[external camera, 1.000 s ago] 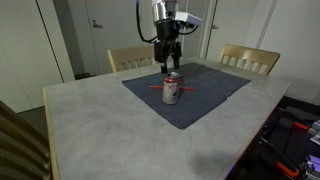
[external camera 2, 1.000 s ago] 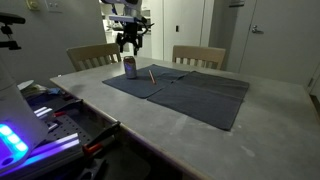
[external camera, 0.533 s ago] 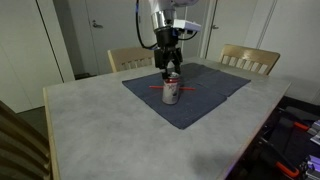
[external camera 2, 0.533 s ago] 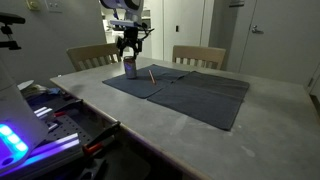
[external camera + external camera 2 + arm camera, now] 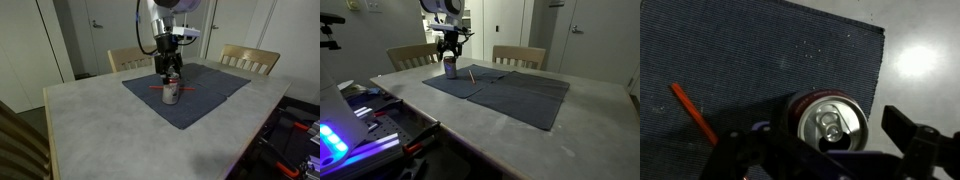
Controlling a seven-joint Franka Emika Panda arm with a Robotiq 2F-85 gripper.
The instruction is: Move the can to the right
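The can stands upright on the dark cloth, silver-white with red markings; it also shows in an exterior view. In the wrist view its metallic top with pull tab faces the camera. My gripper hangs right above the can, open, with a finger on either side of its top. It also shows in an exterior view. The fingers do not touch the can. A thin red stick lies on the cloth beside the can.
The cloth lies on a pale table. Two wooden chairs stand at the far side. A bench with gear stands beside the table's edge. Doors and walls are behind.
My gripper has come down from above the can until its fingers are level with the can's top. The can has not moved.
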